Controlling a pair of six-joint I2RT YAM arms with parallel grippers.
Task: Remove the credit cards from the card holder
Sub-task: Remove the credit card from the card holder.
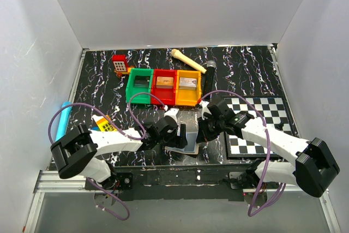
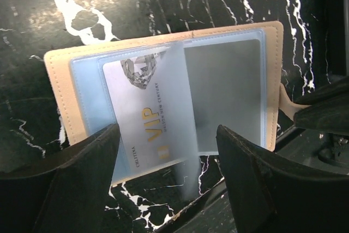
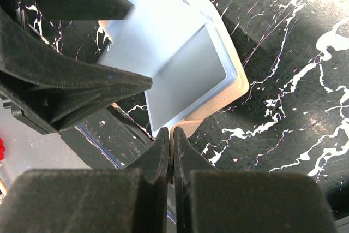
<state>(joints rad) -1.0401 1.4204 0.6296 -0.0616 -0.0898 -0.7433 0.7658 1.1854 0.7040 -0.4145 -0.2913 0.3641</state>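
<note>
The card holder point(image 2: 54, 96) lies open on the black marbled table, cream-tan outside and pale blue inside. A whitish credit card point(image 2: 147, 113) with gold "VIP" print lies in its left panel, its lower edge not past the holder's near edge. My left gripper point(image 2: 168, 135) hangs open over it, one finger on each side of the card and neither touching it. My right gripper point(image 3: 171, 132) is shut on the holder's tan strap tab point(image 3: 182, 126). In the top view the holder point(image 1: 191, 126) sits between both grippers, mostly hidden.
Green point(image 1: 139, 85), red point(image 1: 164, 84) and yellow point(image 1: 188, 84) bins stand in a row behind the holder. A checkered board point(image 1: 259, 124) lies at the right under the right arm. A wooden handle point(image 1: 188, 61), a red toy point(image 1: 120, 65) and a blue tube point(image 1: 64, 118) lie further off.
</note>
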